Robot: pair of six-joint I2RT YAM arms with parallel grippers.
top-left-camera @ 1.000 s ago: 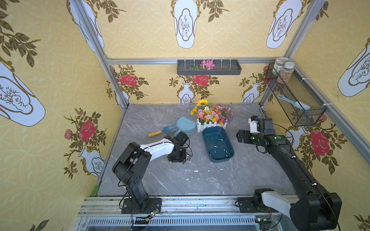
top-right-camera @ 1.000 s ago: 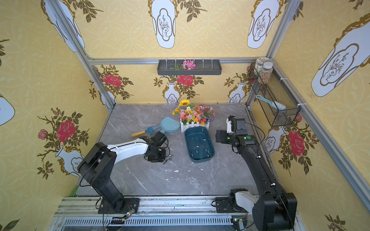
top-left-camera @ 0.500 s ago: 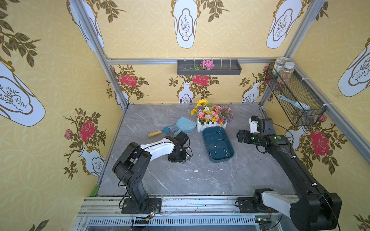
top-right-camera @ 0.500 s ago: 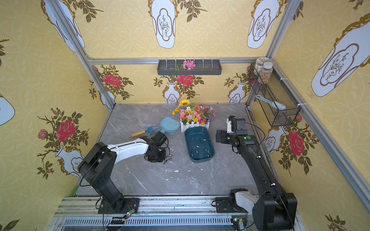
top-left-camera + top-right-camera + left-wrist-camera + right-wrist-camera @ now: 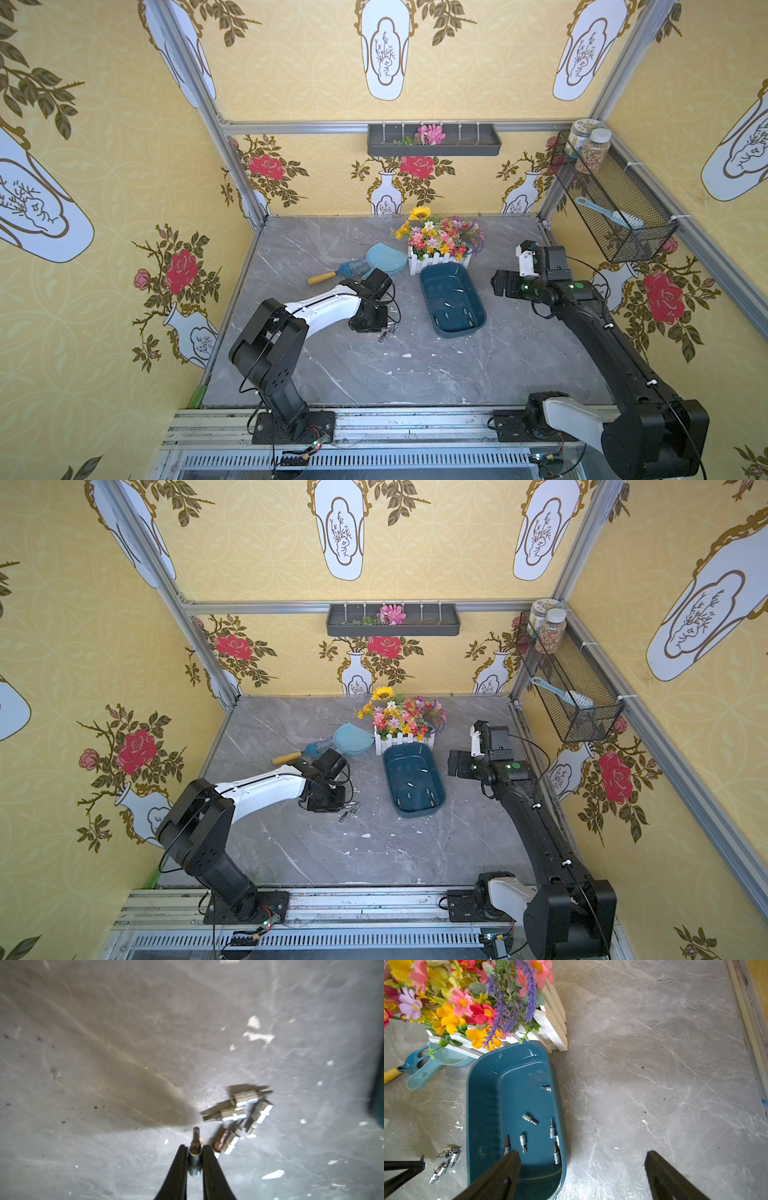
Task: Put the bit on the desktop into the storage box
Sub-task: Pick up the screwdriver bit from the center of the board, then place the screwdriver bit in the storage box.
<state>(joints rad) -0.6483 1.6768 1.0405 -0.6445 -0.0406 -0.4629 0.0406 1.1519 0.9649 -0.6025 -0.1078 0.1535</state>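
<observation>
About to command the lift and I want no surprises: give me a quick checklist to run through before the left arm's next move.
1. Left gripper shut on one bit: ok.
2. Held bit clear of the desktop: cannot tell.
3. Four loose bits free of the gripper: cannot tell; the nearest lies close beside one finger.
4. Room in the storage box: ok; few stored bits, much floor bare.
5. Right gripper open and empty: ok.
</observation>
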